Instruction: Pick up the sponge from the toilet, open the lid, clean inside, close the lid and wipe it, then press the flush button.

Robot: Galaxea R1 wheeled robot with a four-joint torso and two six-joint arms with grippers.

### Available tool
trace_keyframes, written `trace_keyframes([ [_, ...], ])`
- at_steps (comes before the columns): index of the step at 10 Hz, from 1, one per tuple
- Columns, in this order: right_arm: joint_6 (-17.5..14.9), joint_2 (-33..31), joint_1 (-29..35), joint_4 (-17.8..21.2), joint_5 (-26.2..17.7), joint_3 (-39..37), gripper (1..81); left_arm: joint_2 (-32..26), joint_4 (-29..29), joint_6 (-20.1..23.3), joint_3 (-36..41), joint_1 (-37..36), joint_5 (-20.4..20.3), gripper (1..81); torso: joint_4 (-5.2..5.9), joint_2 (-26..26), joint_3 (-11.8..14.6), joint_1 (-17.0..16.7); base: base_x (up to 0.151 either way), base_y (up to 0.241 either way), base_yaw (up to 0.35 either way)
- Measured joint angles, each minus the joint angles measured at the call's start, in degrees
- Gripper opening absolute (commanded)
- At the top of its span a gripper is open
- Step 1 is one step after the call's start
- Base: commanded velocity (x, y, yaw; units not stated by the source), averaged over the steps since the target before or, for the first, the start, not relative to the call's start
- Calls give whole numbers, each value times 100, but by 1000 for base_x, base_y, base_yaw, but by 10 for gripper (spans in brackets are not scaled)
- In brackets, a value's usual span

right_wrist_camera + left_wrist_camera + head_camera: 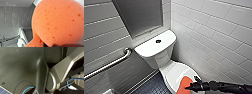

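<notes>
Finding: the small bright orange porous foam sponge sits at six o'clock in my head view, over the lowered white oval plastic lid. My right gripper clamps its three-o'clock edge. I judge it light, soft and compressible, best gripped at the pinched waist.

Porous orange sponge, glossy ceramic toilet, shiny metal grab bar

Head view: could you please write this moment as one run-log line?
sponge: in right end effector | place: at front of lid | lid: closed | flush button: nothing on it
</notes>
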Motion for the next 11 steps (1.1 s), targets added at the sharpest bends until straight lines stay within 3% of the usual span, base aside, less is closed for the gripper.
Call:
trace_keyframes([
  [5,163,1364,597,-91,-399,-1342,10,-2,0,0,0,0,-2,811,0,2,-2,0,0,0,0],
  [11,218,2717,664,-315,30,-3585,10,-49,-2,-44,-5,72,9,811,0,2,-2,0,0,0,0],
])
